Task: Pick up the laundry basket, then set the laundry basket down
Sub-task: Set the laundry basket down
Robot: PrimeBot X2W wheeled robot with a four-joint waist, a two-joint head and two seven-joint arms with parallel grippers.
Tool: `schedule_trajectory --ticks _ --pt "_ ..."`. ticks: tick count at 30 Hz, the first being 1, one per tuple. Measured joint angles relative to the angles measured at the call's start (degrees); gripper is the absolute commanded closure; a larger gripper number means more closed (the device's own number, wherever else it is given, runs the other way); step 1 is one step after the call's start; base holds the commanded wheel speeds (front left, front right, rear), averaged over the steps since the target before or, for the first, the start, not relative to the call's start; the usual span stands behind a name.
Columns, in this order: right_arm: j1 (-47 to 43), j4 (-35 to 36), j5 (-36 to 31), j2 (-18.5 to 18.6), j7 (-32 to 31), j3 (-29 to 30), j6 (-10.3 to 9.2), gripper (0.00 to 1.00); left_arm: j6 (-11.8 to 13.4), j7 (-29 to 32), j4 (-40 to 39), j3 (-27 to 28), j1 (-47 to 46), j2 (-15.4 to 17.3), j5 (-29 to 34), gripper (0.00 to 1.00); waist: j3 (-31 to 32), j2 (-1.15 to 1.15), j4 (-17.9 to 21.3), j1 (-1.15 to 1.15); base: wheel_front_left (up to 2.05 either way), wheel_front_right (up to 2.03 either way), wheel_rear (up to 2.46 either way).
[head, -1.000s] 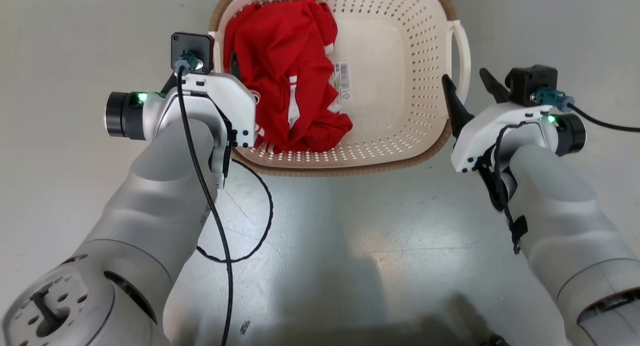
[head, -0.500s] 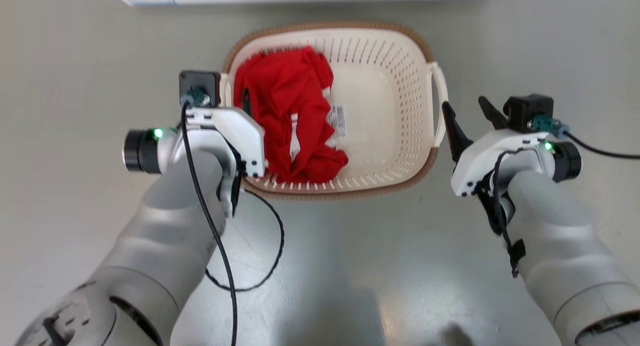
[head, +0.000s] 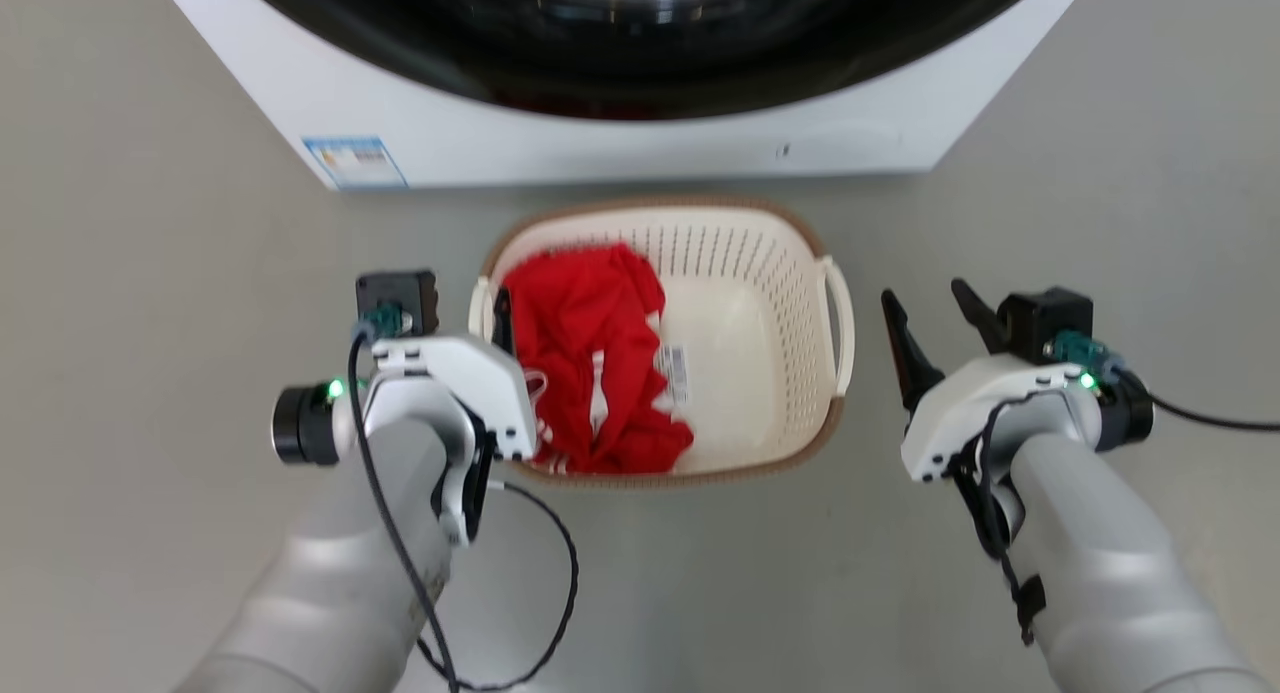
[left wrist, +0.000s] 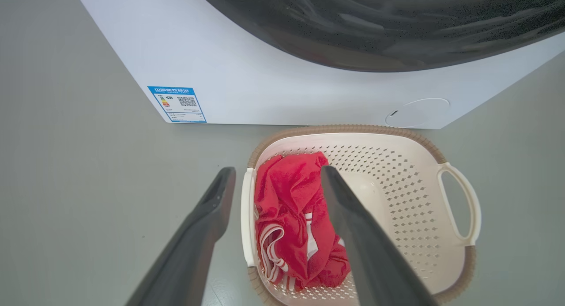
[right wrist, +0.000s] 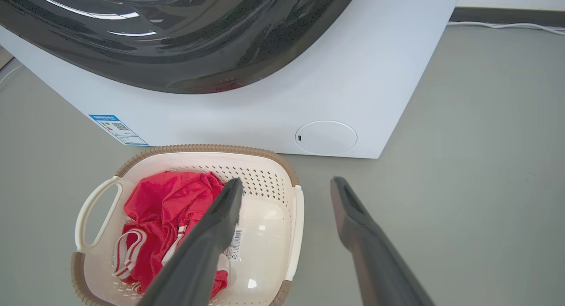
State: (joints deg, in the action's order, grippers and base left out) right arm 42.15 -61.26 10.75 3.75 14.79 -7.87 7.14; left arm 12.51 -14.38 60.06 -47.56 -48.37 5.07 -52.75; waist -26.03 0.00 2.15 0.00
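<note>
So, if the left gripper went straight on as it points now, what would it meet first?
Probably the left handle of the laundry basket, which shows between the open left gripper's fingers; how far off is unclear.

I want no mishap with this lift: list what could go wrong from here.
1. The left hand, open, is still above and short of the left handle of the laundry basket, one finger over the red garment; closing may pinch cloth too.
2. The right hand stands apart from the right handle; a one-sided lift would likely tilt the basket.
</note>
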Motion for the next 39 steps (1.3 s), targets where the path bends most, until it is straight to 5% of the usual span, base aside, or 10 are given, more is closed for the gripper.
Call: schedule_trajectory --ticks 19,39 --pt "-13.1 15.2 -5.3 -0.3 0.0 4.1 0.00 0.00 -3.5 0.0 -14.7 20.6 18.5 1.0 15.0 0.00 16.3 0.00 -1.0 0.00 0.00 0.00 0.00" --pt "-28.2 28.5 -7.3 -0.6 0.0 6.7 0.00 0.00 -6.0 0.0 -29.4 33.6 34.7 0.5 25.7 0.00 25.6 0.00 -1.4 0.00 0.00 0.00 0.00"
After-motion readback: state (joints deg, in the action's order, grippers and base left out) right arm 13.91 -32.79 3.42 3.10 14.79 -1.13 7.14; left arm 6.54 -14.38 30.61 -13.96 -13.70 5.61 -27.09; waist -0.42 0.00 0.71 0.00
